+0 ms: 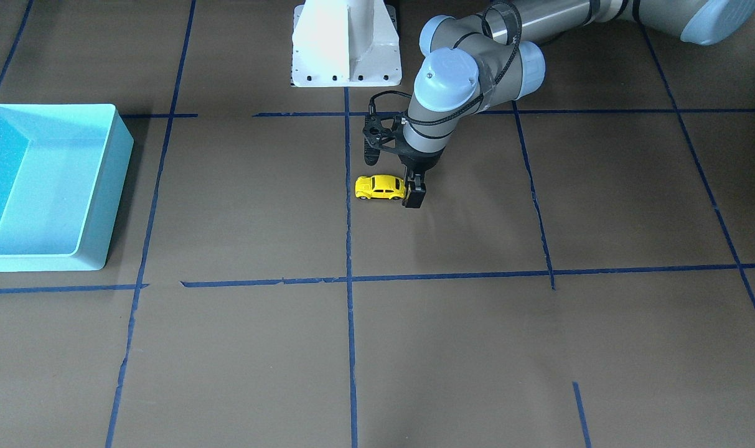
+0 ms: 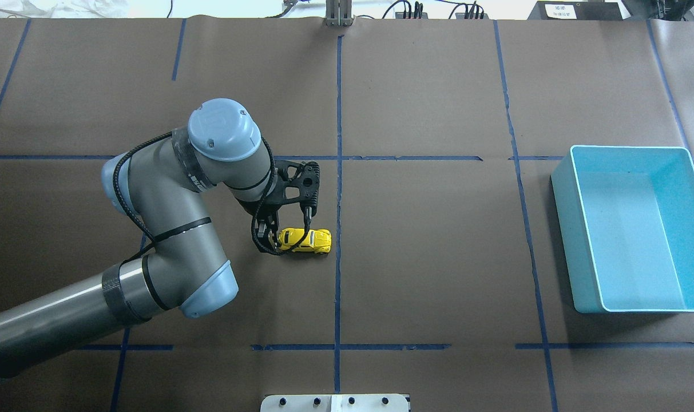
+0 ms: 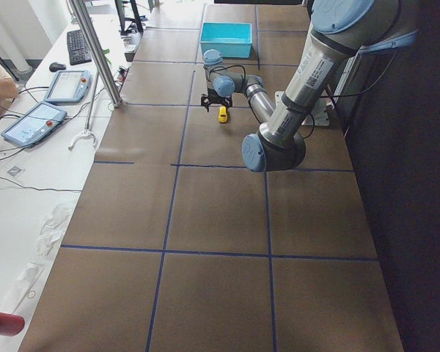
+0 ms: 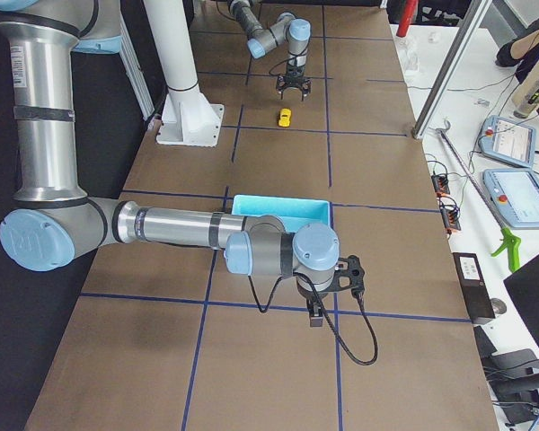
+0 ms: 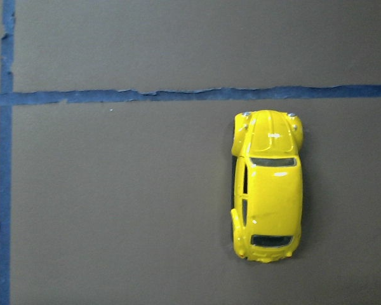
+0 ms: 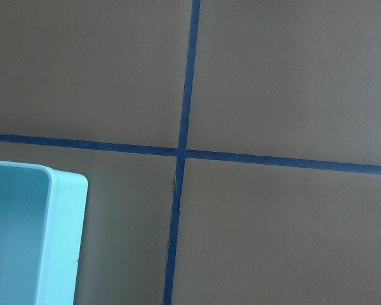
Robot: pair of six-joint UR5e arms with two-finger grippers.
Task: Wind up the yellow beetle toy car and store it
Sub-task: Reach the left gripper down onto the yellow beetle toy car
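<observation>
The yellow beetle toy car (image 1: 380, 187) (image 2: 305, 240) stands on its wheels on the brown table, just beside a blue tape line. My left gripper (image 1: 414, 191) (image 2: 265, 239) is a little above the table at one end of the car. Its fingers look open and hold nothing. From above, the left wrist view shows the car (image 5: 267, 184) free on the paper with no fingers in the picture. The right gripper (image 4: 315, 313) hangs low over the table beside the light blue bin (image 4: 280, 213); whether it is open or shut I cannot tell.
The light blue bin (image 2: 633, 229) (image 1: 47, 186) stands far to the robot's right, with nothing visible inside. The white robot base (image 1: 346, 43) is at the table's edge. Blue tape lines divide the brown paper. Control tablets (image 3: 48, 103) lie on side tables.
</observation>
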